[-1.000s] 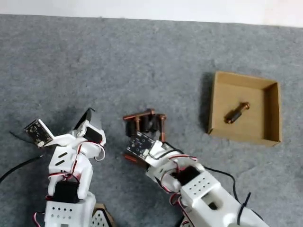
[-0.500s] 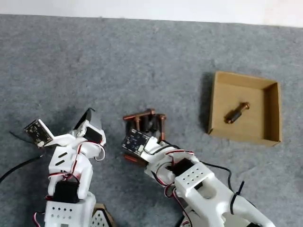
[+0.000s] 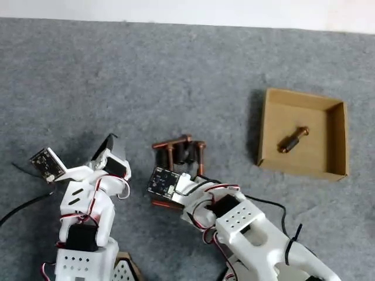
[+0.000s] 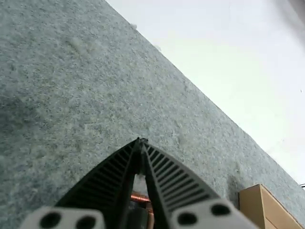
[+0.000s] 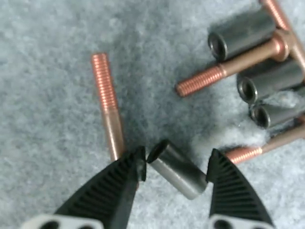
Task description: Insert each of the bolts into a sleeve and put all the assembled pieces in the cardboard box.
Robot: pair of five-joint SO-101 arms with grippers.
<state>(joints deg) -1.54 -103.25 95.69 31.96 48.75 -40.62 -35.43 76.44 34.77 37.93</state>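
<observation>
Right hand (image 5: 176, 161) now slightly turned, wide around short dark-grey sleeve (image 5: 179, 171) beside copper threaded bolt (image 5: 108, 114); left hand (image 4: 141, 143) narrow.

Surface (image 3: 176, 70): grey cloth, looking matt and fuzzy.
Bolts (image 5: 107, 107): coppery metal, threads glinting.
Sleeves (image 5: 178, 171): dark metal, shining smoothly.
Cardboard box (image 3: 299, 114): brown, looking matt.
Right tool (image 5: 176, 162): black plastic, showing ribbed.

Copper bolts (image 3: 170, 142) and dark sleeves (image 3: 186, 153) lie clustered together, one sleeve (image 5: 177, 169) lying loose just beside a lone bolt (image 5: 108, 119). At their three o'clock the open cardboard box (image 3: 304, 98) holds one assembled piece (image 3: 293, 139), lying slantwise
</observation>
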